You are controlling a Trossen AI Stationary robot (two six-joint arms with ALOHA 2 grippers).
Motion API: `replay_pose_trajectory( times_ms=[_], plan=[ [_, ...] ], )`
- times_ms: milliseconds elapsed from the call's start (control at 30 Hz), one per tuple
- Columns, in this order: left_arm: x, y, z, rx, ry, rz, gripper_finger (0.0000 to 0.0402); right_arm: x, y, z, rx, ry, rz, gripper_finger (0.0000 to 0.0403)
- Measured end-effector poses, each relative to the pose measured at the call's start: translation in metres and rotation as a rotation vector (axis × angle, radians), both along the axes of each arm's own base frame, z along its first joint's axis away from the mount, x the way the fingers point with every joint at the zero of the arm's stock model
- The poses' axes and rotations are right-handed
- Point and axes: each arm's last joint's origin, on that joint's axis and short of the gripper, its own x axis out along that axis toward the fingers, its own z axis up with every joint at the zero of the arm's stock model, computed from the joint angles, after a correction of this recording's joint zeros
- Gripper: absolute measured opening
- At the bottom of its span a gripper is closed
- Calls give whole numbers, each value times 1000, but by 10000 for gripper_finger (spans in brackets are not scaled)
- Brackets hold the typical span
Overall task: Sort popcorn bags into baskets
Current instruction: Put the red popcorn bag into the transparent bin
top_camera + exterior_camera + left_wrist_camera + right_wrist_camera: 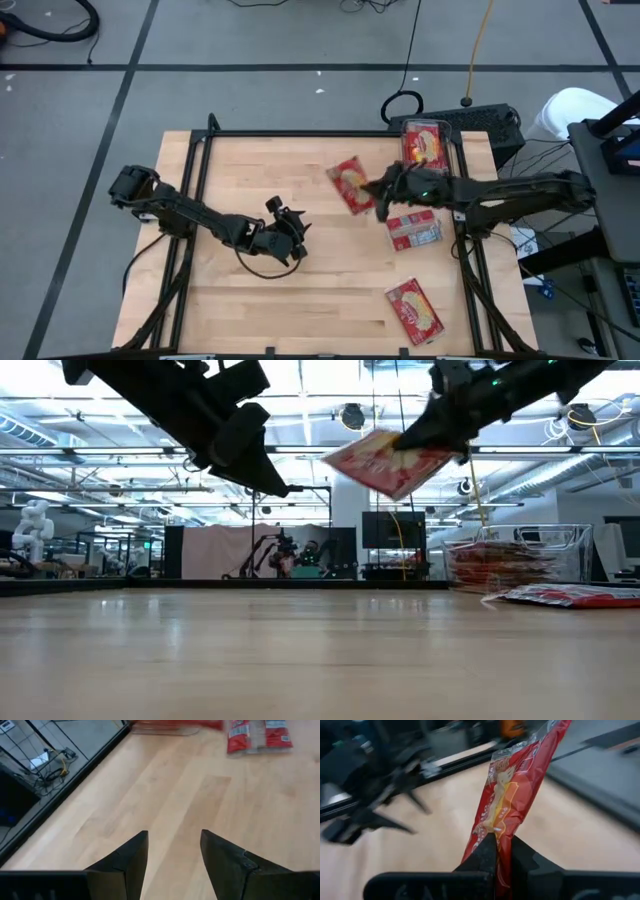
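Observation:
My right gripper (383, 192) hangs over the table's far right part, shut on a red popcorn bag (350, 185) with a yellow oval picture, held in the air (385, 460). The clear basket (424, 145) stands at the far right corner with red bags inside. Another bag (413, 231) lies flat, grey-white back up, just nearer than my right gripper, and one more bag (415, 311) lies face up by the near right edge. My left gripper (295, 232) hovers open over the table's middle, above bare wood (174, 837). My right gripper pinches the bag between its two fingers at one end (503, 827). The fingers come from the table's right side, about level. The bag sticks out past the fingertips toward the table's left, tilted and clear of the table (385, 460).
A black frame rail (300, 133) runs along the table's far edge and down both sides. Bare wood (250, 310) spreads over the left and near parts of the table. Cables and a dark box (480, 120) lie on the floor beyond the far right corner.

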Motion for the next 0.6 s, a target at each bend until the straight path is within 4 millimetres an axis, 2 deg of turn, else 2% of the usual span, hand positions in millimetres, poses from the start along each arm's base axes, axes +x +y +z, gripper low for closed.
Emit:
replay_pose_trajectory(
  times_ms=[267,467,600],
  plan=[
    [6,15,3,25,-8,9,186,-50,-28,28,-98,-28,-236,8],
    [14,33,8,31,-33,-7,186,-76,-43,32,-135,10,-345,8],
    [18,44,9,14,-47,-19,186,-85,-50,33,-140,23,-356,8]
  ],
)
